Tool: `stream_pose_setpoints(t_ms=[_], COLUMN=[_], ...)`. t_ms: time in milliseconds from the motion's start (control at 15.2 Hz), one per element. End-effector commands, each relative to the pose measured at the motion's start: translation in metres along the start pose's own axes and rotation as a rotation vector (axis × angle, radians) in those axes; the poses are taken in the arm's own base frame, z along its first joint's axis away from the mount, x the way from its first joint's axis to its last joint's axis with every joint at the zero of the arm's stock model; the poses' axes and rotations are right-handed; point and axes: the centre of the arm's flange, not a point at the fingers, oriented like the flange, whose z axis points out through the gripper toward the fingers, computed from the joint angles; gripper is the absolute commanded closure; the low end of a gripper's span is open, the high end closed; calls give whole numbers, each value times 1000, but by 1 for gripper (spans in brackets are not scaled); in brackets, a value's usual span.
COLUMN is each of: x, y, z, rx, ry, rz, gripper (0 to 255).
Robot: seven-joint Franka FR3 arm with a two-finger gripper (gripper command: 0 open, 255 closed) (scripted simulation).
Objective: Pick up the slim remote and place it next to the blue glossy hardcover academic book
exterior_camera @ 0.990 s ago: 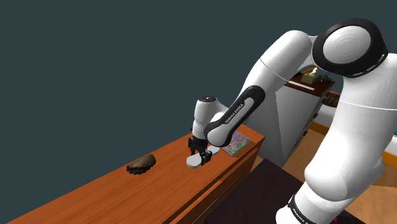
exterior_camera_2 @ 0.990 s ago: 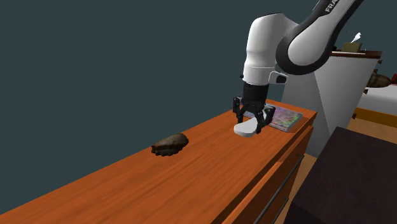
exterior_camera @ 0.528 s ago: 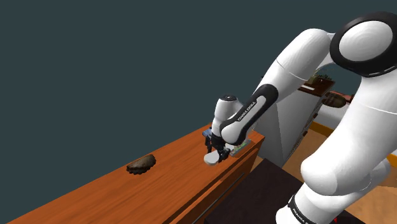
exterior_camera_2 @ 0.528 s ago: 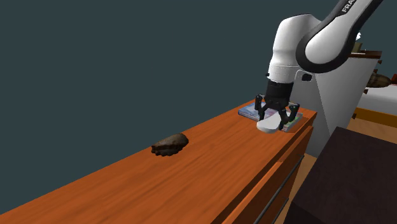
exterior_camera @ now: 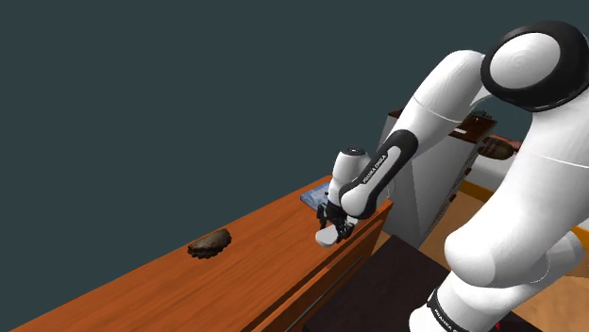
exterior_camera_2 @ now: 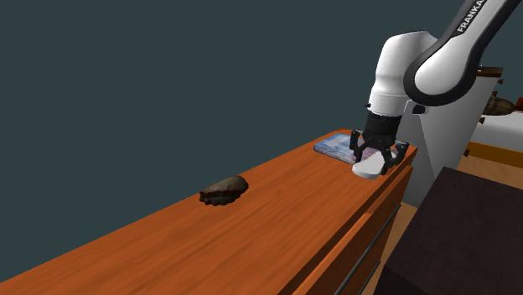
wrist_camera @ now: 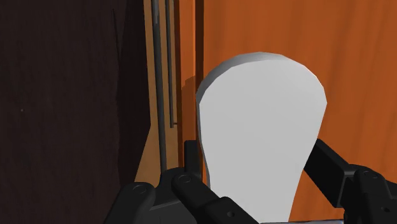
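My black gripper (exterior_camera_2: 375, 157) is shut on a plain white, slim remote (exterior_camera_2: 367, 170), rounded at its free end. It hangs low over the front edge of the brown wooden dresser top (exterior_camera_2: 251, 218). Just behind it lies the blue glossy book (exterior_camera_2: 337, 146), flat near the dresser's far end and partly hidden by the hand. From the shoulder camera the remote (exterior_camera: 327, 238) sits under the gripper (exterior_camera: 332, 226), with the book (exterior_camera: 315, 195) peeking out beside the wrist. In the wrist view the white remote (wrist_camera: 261, 127) is clasped between both fingers (wrist_camera: 191, 159), above the dresser's edge.
A dark brown lumpy object (exterior_camera_2: 223, 189) rests on the middle of the dresser top. A dark box (exterior_camera_2: 453, 243) stands below the dresser's front. A white cabinet (exterior_camera_2: 457, 126) stands beyond the dresser's end, and drawer handles (wrist_camera: 162, 76) run along the front.
The gripper has carried the remote along the dresser toward the book and outward to the front edge. It has stayed at about the same height. The grip stays shut.
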Motion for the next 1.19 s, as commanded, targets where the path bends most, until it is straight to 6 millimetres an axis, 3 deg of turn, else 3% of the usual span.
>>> stream_pose_setpoints(t_ms=[0, 726, 1122], x=[-1, 0, 0], y=[-1, 0, 0], z=[11, 67, 67], rx=[1, 1, 1], ry=[0, 0, 0], rz=[-1, -1, -1], gripper=[255, 255, 255])
